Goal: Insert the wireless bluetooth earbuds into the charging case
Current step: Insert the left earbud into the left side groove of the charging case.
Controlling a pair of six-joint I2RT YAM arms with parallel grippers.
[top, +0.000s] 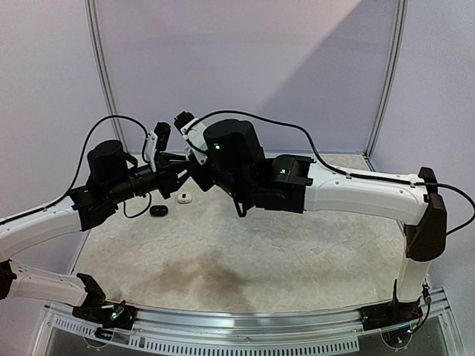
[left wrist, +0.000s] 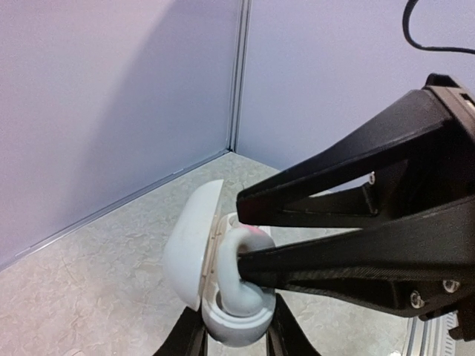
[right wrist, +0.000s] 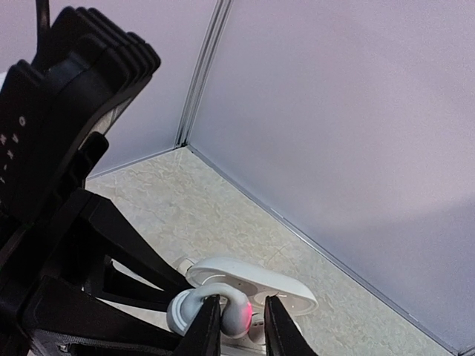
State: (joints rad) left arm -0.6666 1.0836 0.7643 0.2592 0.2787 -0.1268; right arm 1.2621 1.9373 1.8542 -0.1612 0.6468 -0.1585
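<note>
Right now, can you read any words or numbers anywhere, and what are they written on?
No text here can be read.
Tiny white marks on the black body of the left end effector, seen in the right wrist view: too blurred and cut off to read.
White charging case: no print shows.

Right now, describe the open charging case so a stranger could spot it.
Look above the cream mat's left-of-centre part, where the two arms meet. The left jaws hold a white charging case there, lid swung open. Unlike the small black item and white item lying on the mat, it is raised, with a hooked white earbud in it.
</note>
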